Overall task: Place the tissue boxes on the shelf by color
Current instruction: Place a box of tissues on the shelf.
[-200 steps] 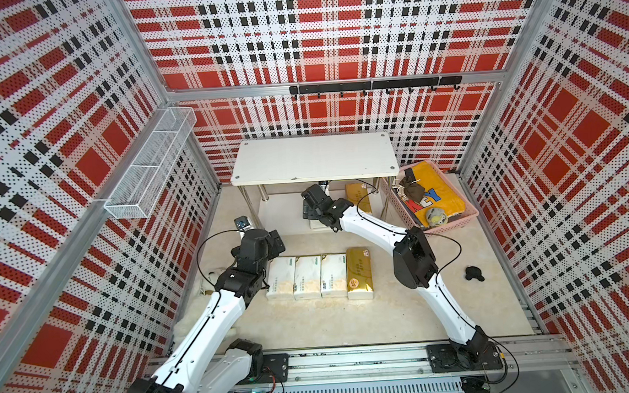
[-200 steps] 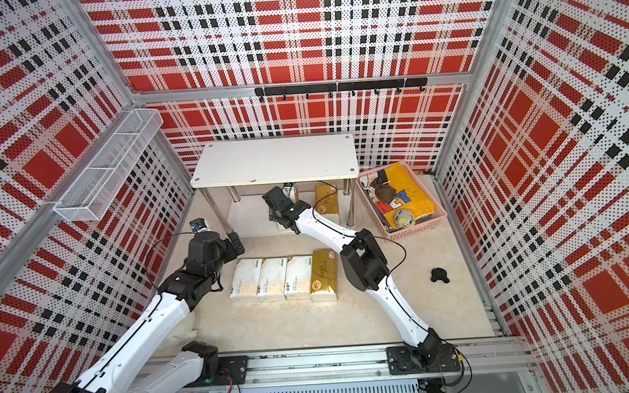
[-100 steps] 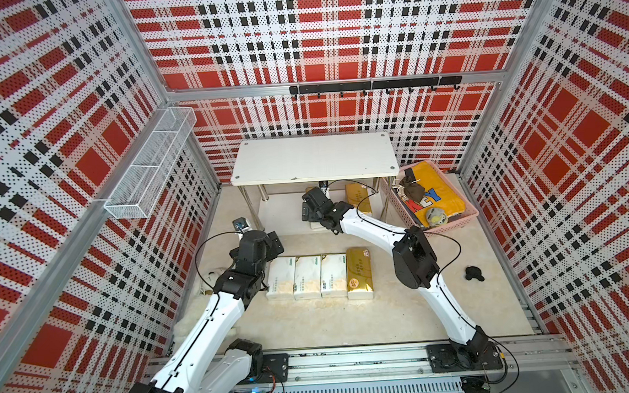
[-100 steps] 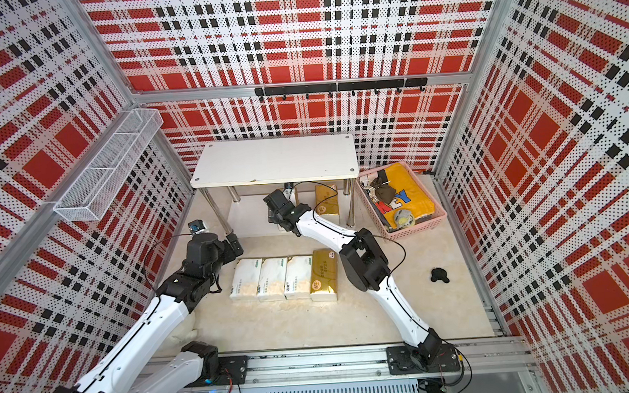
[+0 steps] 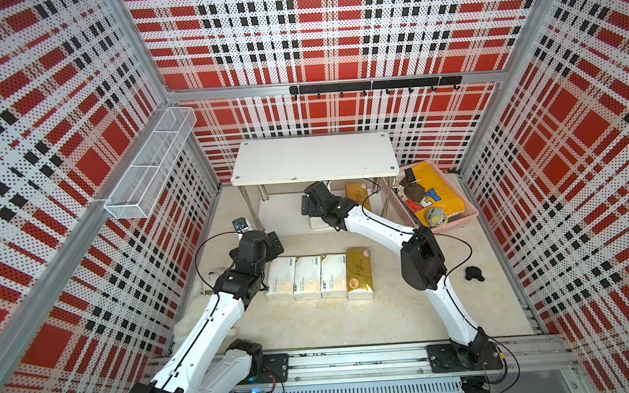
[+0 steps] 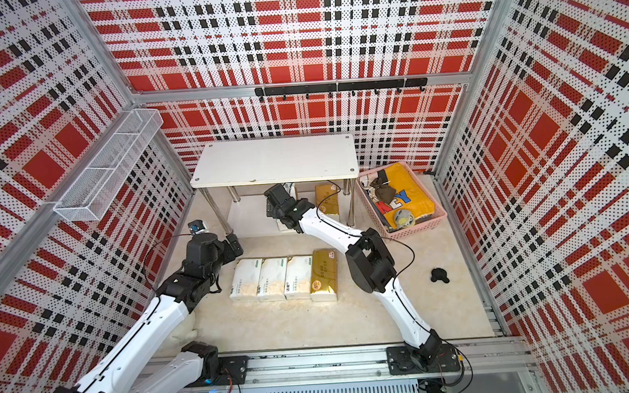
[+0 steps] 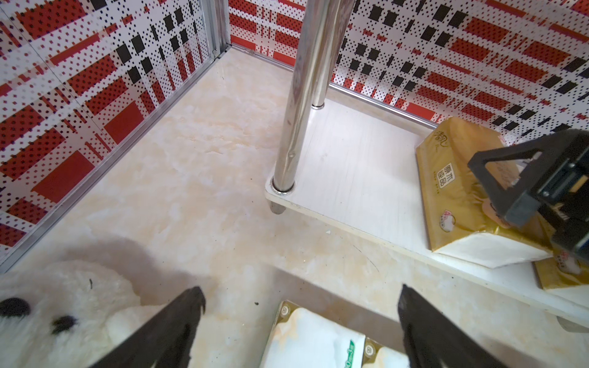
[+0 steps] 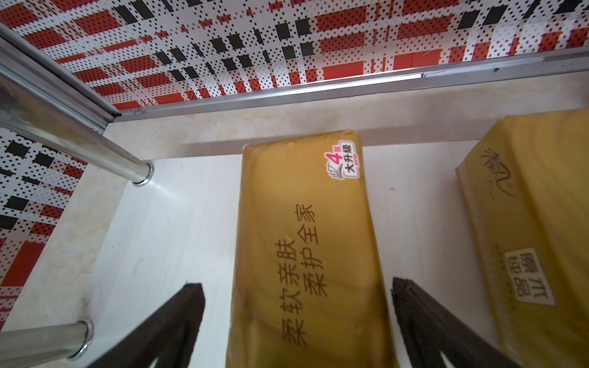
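Light: bright, even, overhead
Shadows: soft-edged, grey
Glare: shelf leg (image 7: 299, 95) streaked
Edges: wide-angle bowing, top views
Focus: wrist foregrounds soft

Robot test cell, plaid perforated walls (image 5: 334, 37), aluminium frame, arm-mounting rail (image 5: 351, 363)

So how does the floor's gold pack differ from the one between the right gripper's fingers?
The floor gold pack sits beside three white packs, no gripper around it. The shelf gold pack lies on the shelf's lower board, within the open right gripper. Both are gold.
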Robot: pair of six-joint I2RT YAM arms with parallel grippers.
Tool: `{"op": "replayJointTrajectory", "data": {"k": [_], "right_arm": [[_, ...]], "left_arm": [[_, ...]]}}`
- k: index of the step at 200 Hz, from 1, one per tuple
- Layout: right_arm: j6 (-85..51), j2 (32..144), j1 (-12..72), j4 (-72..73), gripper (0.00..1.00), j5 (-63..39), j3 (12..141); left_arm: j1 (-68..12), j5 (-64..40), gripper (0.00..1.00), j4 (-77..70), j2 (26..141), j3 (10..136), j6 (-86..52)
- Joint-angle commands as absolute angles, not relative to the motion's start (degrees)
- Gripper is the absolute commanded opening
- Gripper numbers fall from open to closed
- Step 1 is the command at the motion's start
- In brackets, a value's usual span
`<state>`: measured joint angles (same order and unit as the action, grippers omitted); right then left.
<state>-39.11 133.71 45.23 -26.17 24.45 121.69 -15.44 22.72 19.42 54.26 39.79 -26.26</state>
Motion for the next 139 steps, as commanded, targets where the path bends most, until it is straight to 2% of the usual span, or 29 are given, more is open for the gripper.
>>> {"op": "replayJointTrajectory", "data": {"k": [1,63,139], "right_arm": [[-39.6,129.5,45.8,-24.0,1.00,26.6,119.4],[-36.0,120.2,47.6,-17.9,1.00,29.3,108.6],[-35.3,109.1,48.6,-16.6,1.00,27.3,94.9]], "left_arm": [[-15.1,22.5,0.99,20.4,54.0,41.3,-25.1],[-17.8,23.4,0.99,20.7,55.3,42.5,-25.1],[-32.5,31.0,0.98,20.8,58.0,45.0,-31.5]]}}
